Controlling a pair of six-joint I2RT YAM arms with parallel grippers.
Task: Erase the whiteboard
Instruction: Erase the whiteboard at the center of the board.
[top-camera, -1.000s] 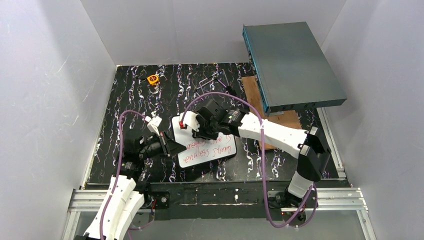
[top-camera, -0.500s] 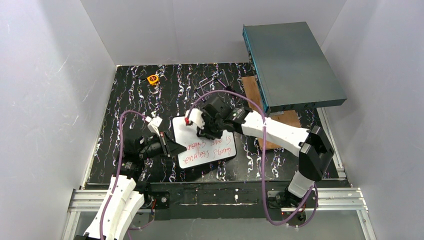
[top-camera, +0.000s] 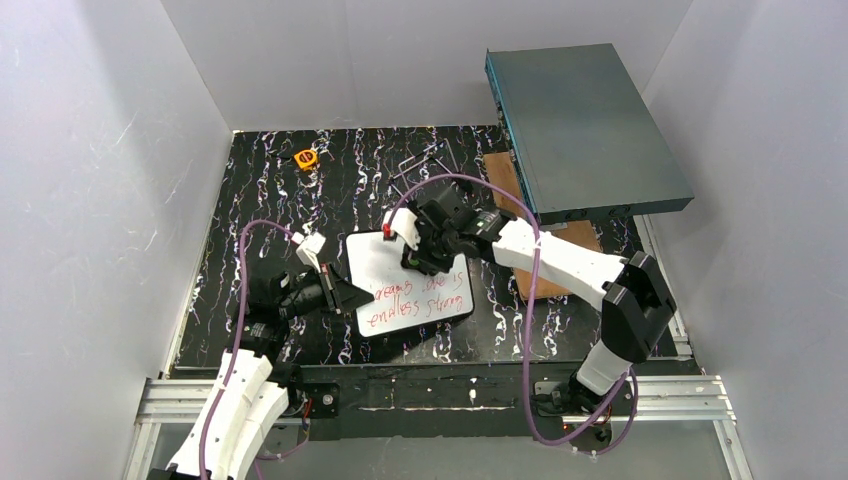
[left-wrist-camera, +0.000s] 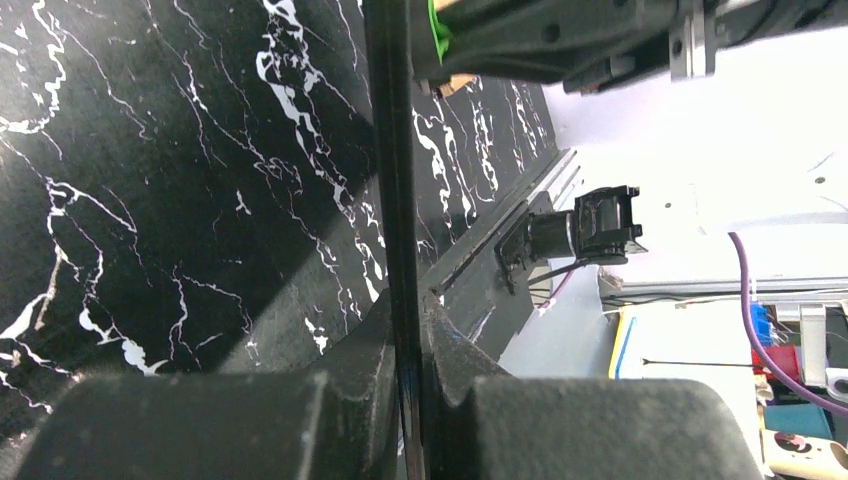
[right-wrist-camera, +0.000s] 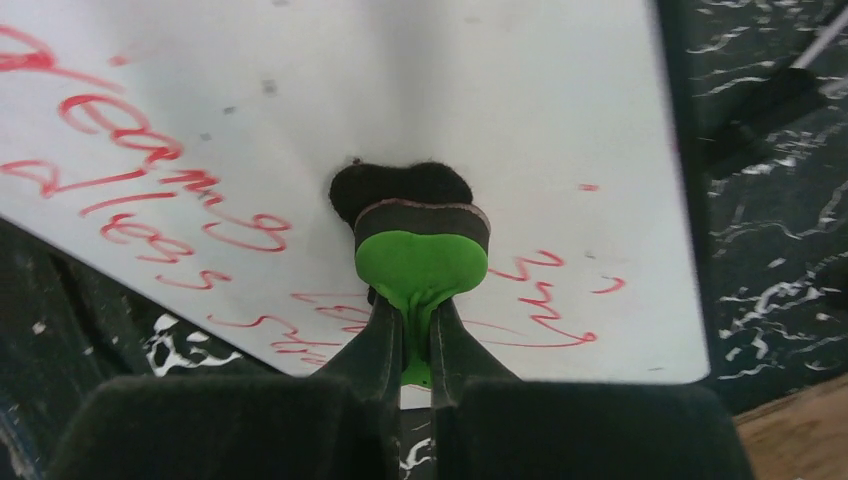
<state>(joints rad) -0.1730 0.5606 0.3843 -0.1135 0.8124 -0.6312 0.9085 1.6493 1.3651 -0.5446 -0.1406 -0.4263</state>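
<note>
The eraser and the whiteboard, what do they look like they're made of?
Eraser: soft green body, likely foam or rubber, since it pinches in where gripped; fuzzy black pad, probably felt. Whiteboard: smooth white coated sheet, black rim, likely plastic.

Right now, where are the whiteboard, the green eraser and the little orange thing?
whiteboard (top-camera: 375, 265), top view, bare white upper-left area.
green eraser (right-wrist-camera: 420, 262), right wrist view, its green body.
little orange thing (top-camera: 306, 158), top view, its middle.
</note>
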